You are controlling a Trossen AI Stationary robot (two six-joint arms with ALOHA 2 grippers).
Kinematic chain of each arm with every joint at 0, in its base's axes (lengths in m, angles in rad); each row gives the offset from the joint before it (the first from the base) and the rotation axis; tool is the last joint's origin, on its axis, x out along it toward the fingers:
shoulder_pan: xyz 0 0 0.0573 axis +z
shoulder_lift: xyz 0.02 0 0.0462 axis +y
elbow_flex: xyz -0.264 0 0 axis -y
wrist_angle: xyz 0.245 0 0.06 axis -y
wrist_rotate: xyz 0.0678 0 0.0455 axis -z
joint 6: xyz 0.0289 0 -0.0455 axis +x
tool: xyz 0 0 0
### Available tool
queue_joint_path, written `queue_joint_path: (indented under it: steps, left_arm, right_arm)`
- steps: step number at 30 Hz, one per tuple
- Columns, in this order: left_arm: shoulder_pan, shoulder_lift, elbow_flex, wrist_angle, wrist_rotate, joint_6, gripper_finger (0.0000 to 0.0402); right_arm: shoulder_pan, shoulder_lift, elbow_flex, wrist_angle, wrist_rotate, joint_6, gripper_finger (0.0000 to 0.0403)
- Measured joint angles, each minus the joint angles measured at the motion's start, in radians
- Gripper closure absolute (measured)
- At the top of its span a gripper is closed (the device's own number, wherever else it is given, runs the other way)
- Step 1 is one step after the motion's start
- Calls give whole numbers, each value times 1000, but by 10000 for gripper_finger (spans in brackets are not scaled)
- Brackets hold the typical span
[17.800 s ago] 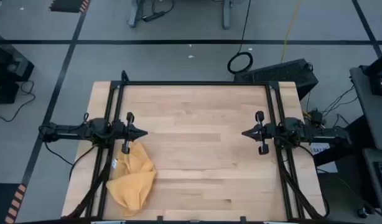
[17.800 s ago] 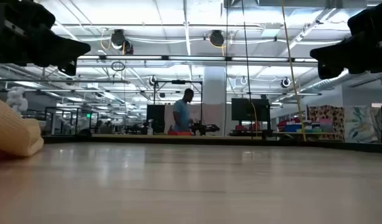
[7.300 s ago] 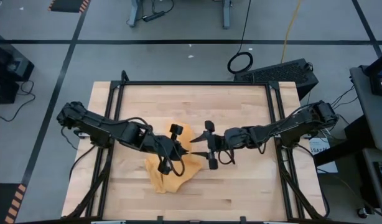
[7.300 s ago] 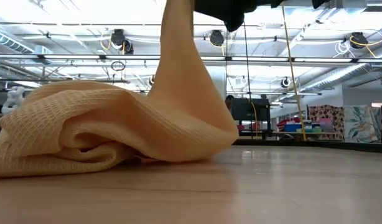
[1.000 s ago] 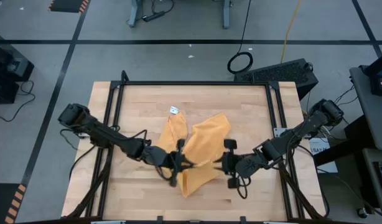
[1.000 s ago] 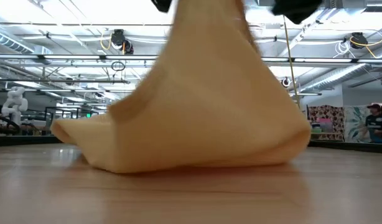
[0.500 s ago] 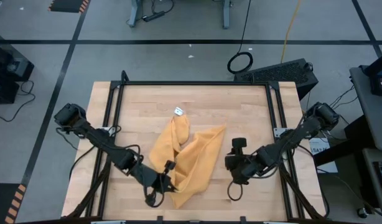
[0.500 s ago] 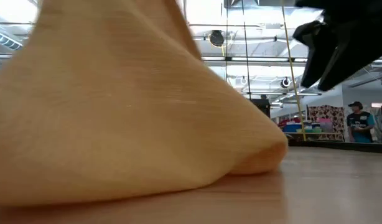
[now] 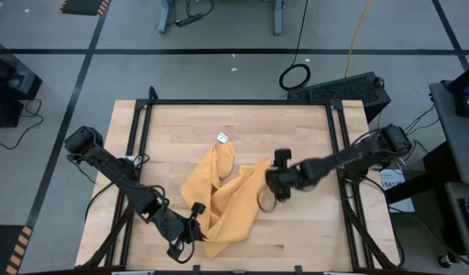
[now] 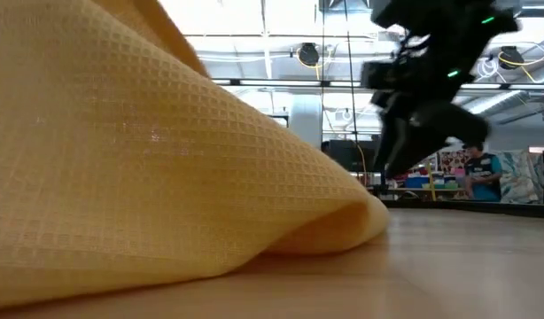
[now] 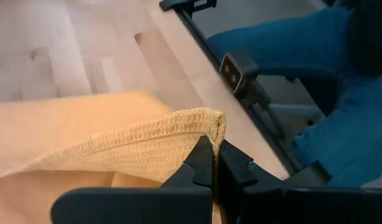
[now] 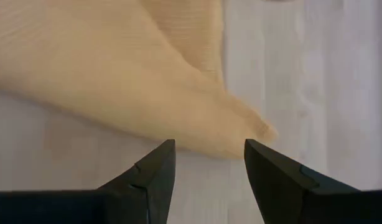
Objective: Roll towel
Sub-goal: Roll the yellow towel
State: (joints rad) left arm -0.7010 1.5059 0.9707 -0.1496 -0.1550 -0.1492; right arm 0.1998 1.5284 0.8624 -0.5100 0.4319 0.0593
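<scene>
The towel [image 9: 223, 200] lay crumpled on the wooden table [image 9: 311, 229], spread from a narrow end near a small white tag [image 9: 221, 137] down toward the near edge, with one corner reaching out toward the right arm. In the low view the towel [image 10: 148, 168] filled most of the frame, its waffle weave clear, a rounded fold resting on the tabletop.

The left gripper [image 9: 195, 229] sat at the towel's near-left edge. Left wrist view: the fingers [image 11: 197, 171] were pressed fully together, and a corner of the towel [image 11: 206, 124] was pinched between the tips, the hem standing up just above them. The rest of the cloth trailed away from the fingertips across the table. Beyond the table edge in that view, a person's blue trouser legs showed.

The right gripper [image 9: 271, 186] hovered at the towel's outstretched corner. Right wrist view: its two fingers [image 12: 152, 171] stood well apart with nothing between them. The towel's corner [image 12: 178, 87] lay just ahead of the tips, on bare wood, not touching either finger. In the low view the right gripper [image 10: 405, 133] hung above the table, clear of the cloth, with a person [image 10: 476, 173] visible in the room behind it.
</scene>
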Motion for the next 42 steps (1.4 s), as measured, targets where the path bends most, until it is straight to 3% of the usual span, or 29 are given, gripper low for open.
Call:
queue_joint_path:
  steps: [6, 12, 21, 31, 38, 40, 42]
  left_arm:
    - [0, 0, -6, -18, -27, -2, 401]
    - [0, 0, -12, -20, -34, -2, 401]
    - [0, 0, -13, -25, -37, 5, 401]
    - [0, 0, -13, -26, -37, 0, 401]
    - [0, 0, -13, -36, -44, 3, 401]
    - [0, 0, -13, -63, -84, 7, 401]
    - [3, 0, -13, -108, -160, 7, 401]
  right_arm:
    - [-266, -2, -4, 75, -312, -144, 220]
    - [-428, -2, -5, 100, -568, -320, 220]
    - [-549, 37, -5, 131, -770, -379, 220]
    - [-598, 171, -5, 132, -832, -438, 235]
    - [-598, 146, -5, 34, -824, -435, 347]
    - [-597, 120, -5, -1, -824, -428, 384]
    - [-594, 85, -5, -26, -821, -396, 392]
